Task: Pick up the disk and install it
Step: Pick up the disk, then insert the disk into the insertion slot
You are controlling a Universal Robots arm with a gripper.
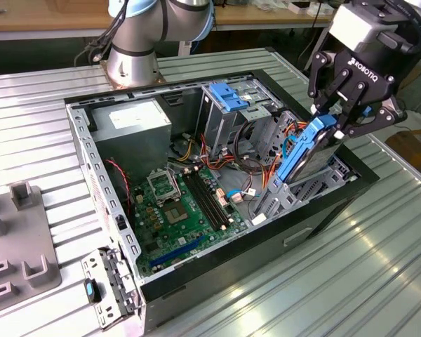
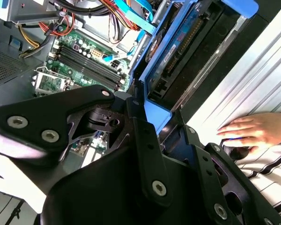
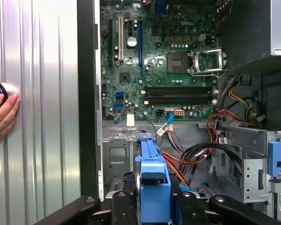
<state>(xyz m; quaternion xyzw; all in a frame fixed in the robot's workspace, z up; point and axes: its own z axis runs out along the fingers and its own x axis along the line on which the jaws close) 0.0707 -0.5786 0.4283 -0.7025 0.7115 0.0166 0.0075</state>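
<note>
Pickup looks done: jaws of the gripper (image 1: 330, 121) clamp the disk (image 1: 305, 154), tilted over the computer case (image 1: 91, 163) at the exterior view's right, not yet seated.

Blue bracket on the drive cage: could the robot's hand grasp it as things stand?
Probably not now: the hand is shut on the disk, tilted at the case's edge on the exterior view's right. The blue bracket itself lies uncovered on top.
</note>
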